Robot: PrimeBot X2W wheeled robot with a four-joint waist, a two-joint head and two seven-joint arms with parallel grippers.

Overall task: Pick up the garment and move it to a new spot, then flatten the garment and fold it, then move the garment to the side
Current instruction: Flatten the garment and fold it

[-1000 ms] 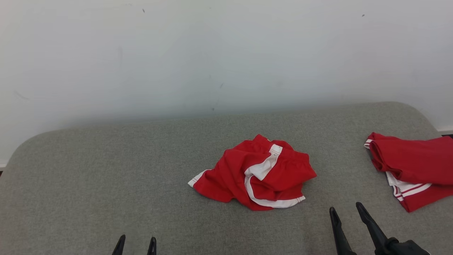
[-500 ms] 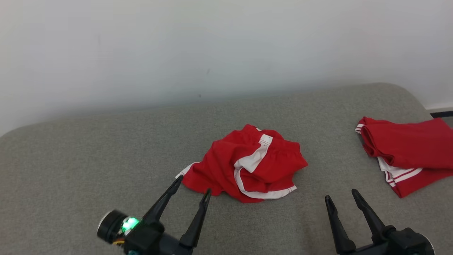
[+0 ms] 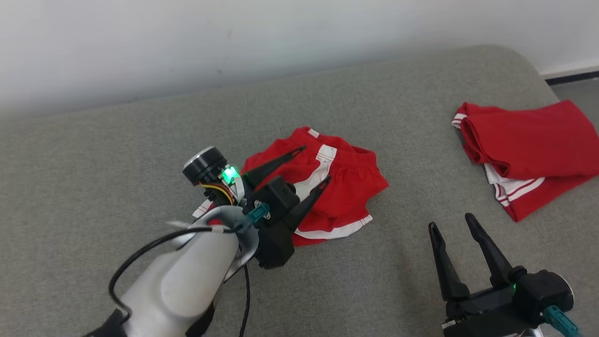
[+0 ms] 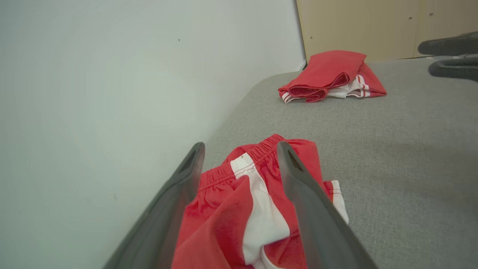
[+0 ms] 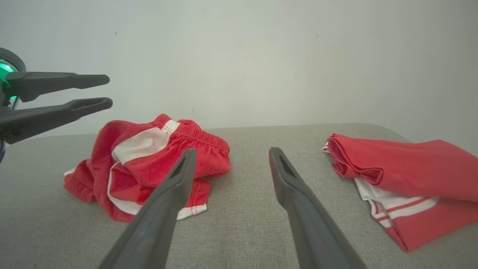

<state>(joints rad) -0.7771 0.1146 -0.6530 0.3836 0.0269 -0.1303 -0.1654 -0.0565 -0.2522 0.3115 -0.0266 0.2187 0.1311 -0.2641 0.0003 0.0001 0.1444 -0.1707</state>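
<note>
The garment, red shorts with white trim, lies crumpled in the middle of a grey padded surface. My left gripper hovers over the garment's left half, open, with nothing between its fingers. In the left wrist view the left gripper frames the waistband and a white stripe of the garment. My right gripper stands open at the lower right, off the cloth. From the right wrist view, the right gripper points just right of the garment, and the left gripper hangs above its left side.
A second red garment, folded with white striped edges showing, lies at the surface's right end. A white wall runs along the far edge. A pale wooden panel stands beyond the right end.
The head camera has tilted down and forward. My left arm has reached from the bottom edge out over the garment. The right gripper stays open, and the garment has not moved.
</note>
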